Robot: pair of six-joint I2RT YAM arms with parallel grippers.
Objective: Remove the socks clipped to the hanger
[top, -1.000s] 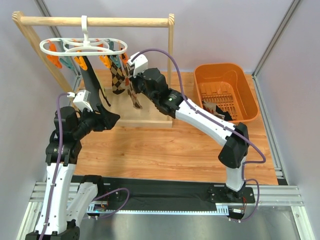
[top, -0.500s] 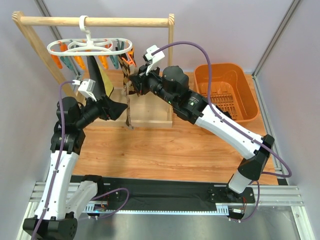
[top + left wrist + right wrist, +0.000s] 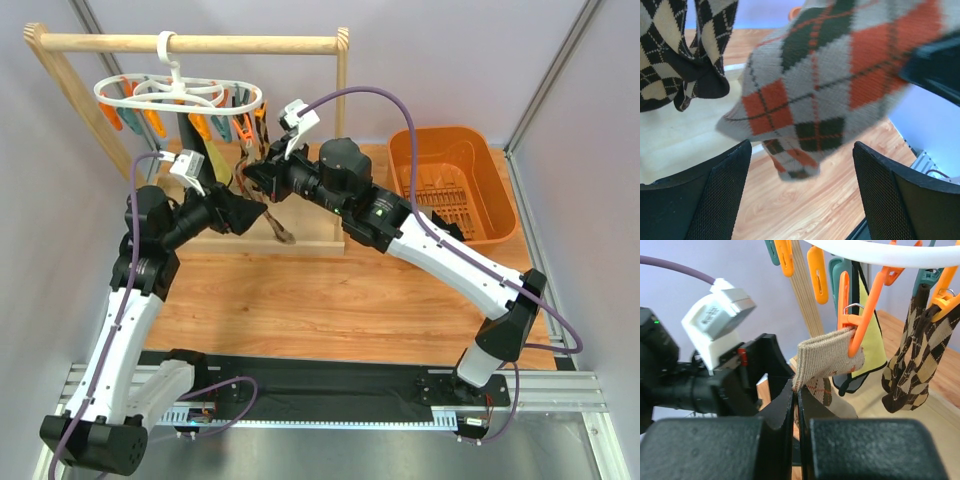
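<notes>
The white ring hanger hangs by its hook from the wooden rail, with orange and teal clips below it; its ring also shows in the right wrist view. My right gripper is shut on the cuff of a tan argyle sock that an orange clip still pinches. My left gripper is open just under that sock's orange-diamond foot, not touching it. Dark brown argyle socks and a black and yellow-green sock hang from other clips.
The wooden rail frame stands at the back left on a wooden base. An orange basket at the right holds removed socks. Both arms crowd under the hanger.
My right gripper has moved left and up with the tan argyle sock's cuff in it. My left gripper has risen and moved right under that sock. The hanger has swung a little.
</notes>
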